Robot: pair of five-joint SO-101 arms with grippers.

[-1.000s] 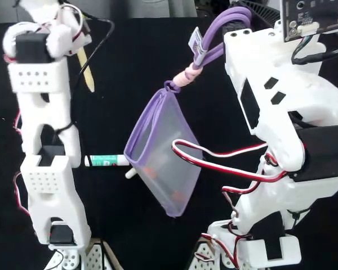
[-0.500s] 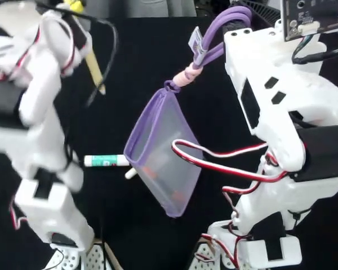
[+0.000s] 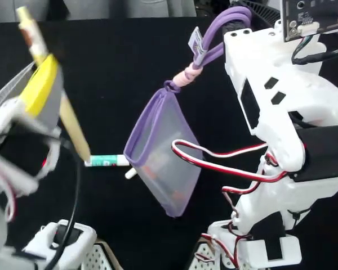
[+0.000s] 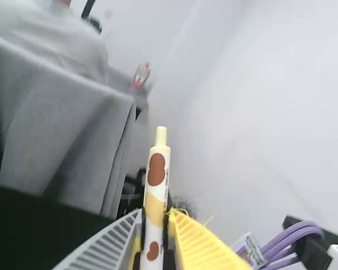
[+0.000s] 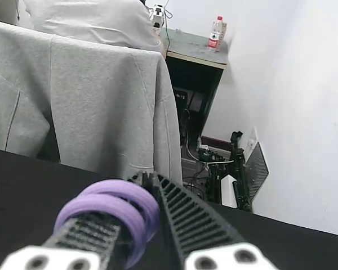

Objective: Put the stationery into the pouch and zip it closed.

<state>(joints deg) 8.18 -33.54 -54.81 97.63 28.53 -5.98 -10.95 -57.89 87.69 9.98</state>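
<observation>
A see-through purple pouch (image 3: 163, 157) hangs open in mid-air from its purple strap (image 3: 225, 25), which my right gripper (image 5: 141, 197) is shut on at the top right; the strap (image 5: 110, 211) loops between its fingers. Small items lie inside the pouch. My left gripper (image 3: 42, 93) is raised at the left, shut on a cream pen (image 3: 73, 126) with brown spots (image 4: 153, 208); the pen slants down toward the table. A white and green marker (image 3: 107, 161) lies on the black table (image 3: 118, 73) just left of the pouch, with a white stick end (image 3: 130, 173) beside it.
The right arm's white body (image 3: 281, 140) and its red and white wires (image 3: 225, 163) stand close to the pouch's right side. A grey cloth-draped chair (image 5: 84, 101) stands behind the table.
My left arm has swung up and toward the camera with the pen, whose tip now points down near the marker. The right arm and pouch have stayed still.
</observation>
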